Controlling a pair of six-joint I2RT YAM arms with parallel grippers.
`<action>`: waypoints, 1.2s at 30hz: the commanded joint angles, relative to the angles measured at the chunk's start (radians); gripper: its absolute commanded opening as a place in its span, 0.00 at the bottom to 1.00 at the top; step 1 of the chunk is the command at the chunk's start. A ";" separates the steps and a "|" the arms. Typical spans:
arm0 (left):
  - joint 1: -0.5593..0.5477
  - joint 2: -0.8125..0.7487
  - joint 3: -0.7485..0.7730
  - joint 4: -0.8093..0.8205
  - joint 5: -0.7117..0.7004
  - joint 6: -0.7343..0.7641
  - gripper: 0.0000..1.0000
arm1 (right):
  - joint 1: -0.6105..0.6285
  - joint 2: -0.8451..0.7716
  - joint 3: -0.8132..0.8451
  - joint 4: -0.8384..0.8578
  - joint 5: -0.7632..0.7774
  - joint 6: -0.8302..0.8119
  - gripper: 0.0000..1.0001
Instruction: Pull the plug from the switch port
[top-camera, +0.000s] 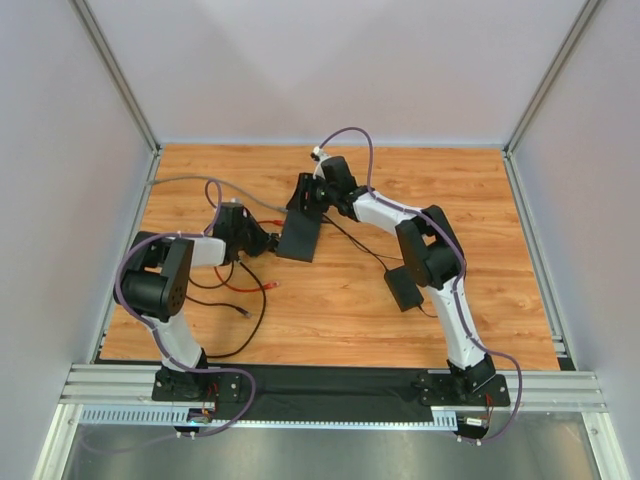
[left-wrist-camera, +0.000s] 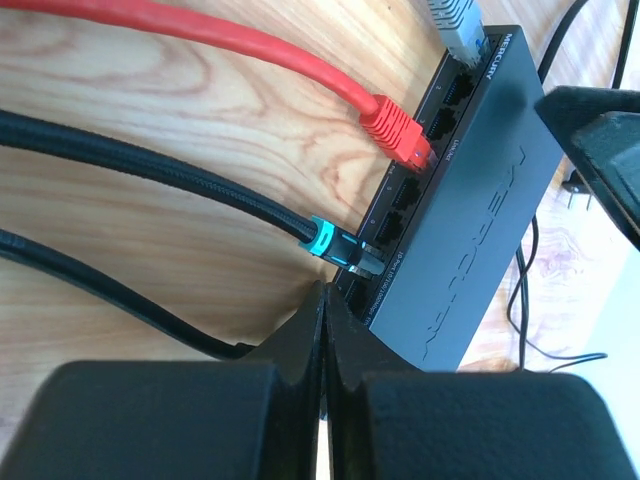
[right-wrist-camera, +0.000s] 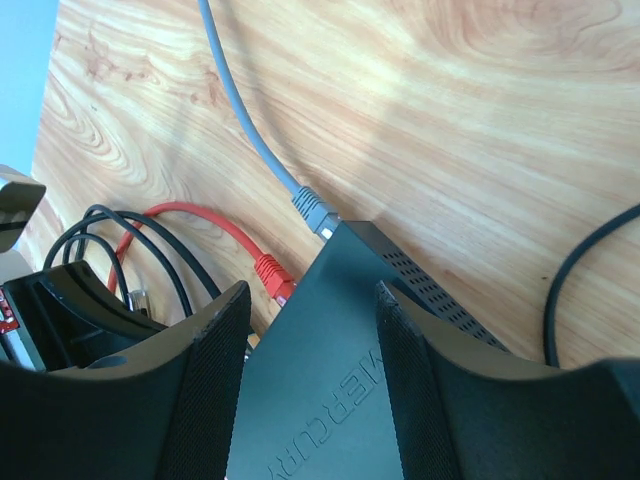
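Observation:
The switch (top-camera: 300, 236) is a flat matte-black box on the wooden table, with its sockets facing left. In the left wrist view (left-wrist-camera: 480, 200) three plugs sit at its port row: a grey plug (left-wrist-camera: 455, 25), a red plug (left-wrist-camera: 400, 135) and a black teal-ringed plug (left-wrist-camera: 335, 245) on a braided cable. My left gripper (left-wrist-camera: 333, 292) is shut and empty, its tips just below the teal-ringed plug, at the port edge. My right gripper (right-wrist-camera: 312, 300) is open, its fingers (right-wrist-camera: 215, 370) spread over the switch's top face (right-wrist-camera: 330, 380) at its far end.
A black adapter brick (top-camera: 405, 290) on a thin lead lies under the right arm. Loose black (top-camera: 255, 320) and red (top-camera: 245, 288) cables loop on the table near the left arm. A grey cable (top-camera: 190, 181) runs to the left wall.

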 joint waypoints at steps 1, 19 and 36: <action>-0.014 -0.050 -0.014 0.064 -0.005 -0.030 0.00 | 0.005 0.027 0.046 -0.023 -0.048 -0.004 0.55; -0.019 -0.234 0.011 -0.108 -0.178 0.125 0.20 | 0.007 -0.205 -0.233 0.126 0.042 -0.030 0.55; -0.065 -0.262 -0.305 0.290 -0.235 -0.256 0.48 | 0.015 -0.148 -0.192 0.107 -0.007 0.014 0.55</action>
